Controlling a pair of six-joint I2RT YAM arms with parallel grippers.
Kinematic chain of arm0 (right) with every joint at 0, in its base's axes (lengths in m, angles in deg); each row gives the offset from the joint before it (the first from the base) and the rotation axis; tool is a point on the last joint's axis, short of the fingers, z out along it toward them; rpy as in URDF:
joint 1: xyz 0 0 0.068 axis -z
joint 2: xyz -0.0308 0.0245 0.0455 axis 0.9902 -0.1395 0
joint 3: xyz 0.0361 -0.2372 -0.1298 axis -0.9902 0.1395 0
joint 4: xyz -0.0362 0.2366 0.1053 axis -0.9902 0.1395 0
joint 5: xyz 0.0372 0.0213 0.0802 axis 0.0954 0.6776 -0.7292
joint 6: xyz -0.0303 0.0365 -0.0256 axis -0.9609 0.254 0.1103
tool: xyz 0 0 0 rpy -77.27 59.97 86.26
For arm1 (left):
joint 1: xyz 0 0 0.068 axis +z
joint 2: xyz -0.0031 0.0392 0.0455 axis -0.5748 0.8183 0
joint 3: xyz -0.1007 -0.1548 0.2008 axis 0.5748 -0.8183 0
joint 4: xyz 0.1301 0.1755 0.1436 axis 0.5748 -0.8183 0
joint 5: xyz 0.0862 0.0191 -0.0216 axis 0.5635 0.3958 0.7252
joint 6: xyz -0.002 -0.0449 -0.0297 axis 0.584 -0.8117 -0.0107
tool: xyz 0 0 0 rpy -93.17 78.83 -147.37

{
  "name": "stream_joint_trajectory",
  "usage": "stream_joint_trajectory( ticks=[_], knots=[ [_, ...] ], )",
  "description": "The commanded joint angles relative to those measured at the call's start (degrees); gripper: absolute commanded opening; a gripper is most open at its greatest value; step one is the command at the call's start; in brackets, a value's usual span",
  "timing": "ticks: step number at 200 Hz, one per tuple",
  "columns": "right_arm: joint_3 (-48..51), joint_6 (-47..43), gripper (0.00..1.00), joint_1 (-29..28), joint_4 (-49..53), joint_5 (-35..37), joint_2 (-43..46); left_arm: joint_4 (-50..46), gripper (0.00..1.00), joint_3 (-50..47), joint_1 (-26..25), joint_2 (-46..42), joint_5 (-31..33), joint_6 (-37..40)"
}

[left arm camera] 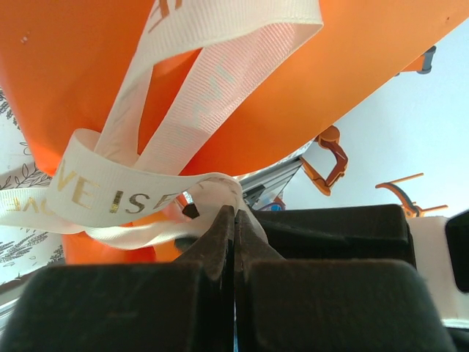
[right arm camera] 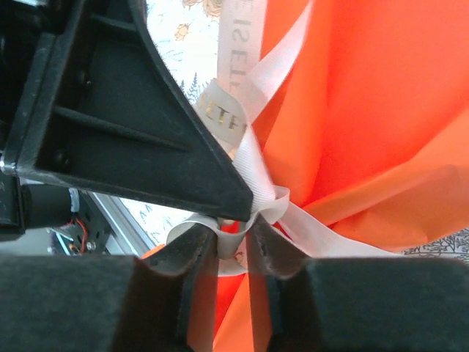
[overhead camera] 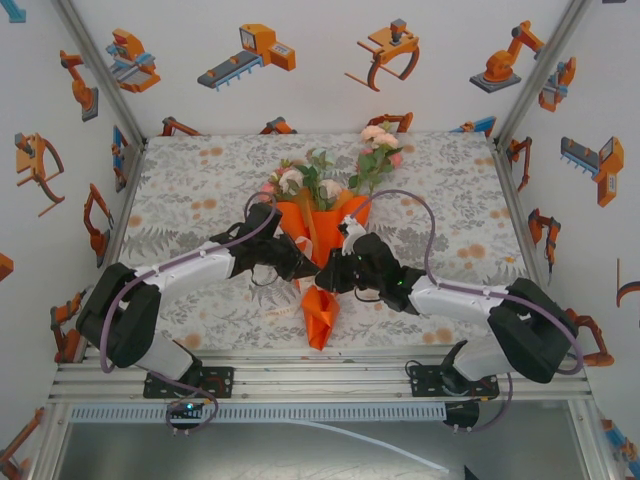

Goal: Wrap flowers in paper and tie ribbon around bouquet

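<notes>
Floral-print tabletop [overhead camera: 190,190], white walls [overhead camera: 320,90] printed with orange robots. The bouquet [overhead camera: 322,215] lies mid-tabletop; left pincer [left arm camera: 234,214] is clamped on its ribbon [left arm camera: 124,192], right pincer [right arm camera: 233,240] nearly closed on it.

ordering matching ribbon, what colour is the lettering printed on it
Gold, on the cream-white ribbon. It shows best in the left wrist view.

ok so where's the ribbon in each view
top external: ribbon is a faint pale strip on the orange paper, mid-table, hard to make out
left wrist: ribbon centre-left, looped, gold lettering, its end pinched in the shut left claw
right wrist: ribbon runs down the middle, bunched in the right claw
shared landmark: the orange paper behind it
</notes>
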State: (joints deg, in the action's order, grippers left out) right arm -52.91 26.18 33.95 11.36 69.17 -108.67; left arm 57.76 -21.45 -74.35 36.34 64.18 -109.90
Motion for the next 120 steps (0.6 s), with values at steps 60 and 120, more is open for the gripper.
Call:
stream_joint_trajectory(
  ticks=[60,120],
  knots=[
    [-0.39,-1.42,0.00,0.25,-0.28,3.93,3.95,-9.00,0.26,0.13,2.96,-8.55,3.80,10.51],
    [-1.83,-2.22,0.00,0.23,-0.01,3.11,2.89,-9.86,0.38,3.94,0.54,-12.75,-1.12,31.69]
  ],
)
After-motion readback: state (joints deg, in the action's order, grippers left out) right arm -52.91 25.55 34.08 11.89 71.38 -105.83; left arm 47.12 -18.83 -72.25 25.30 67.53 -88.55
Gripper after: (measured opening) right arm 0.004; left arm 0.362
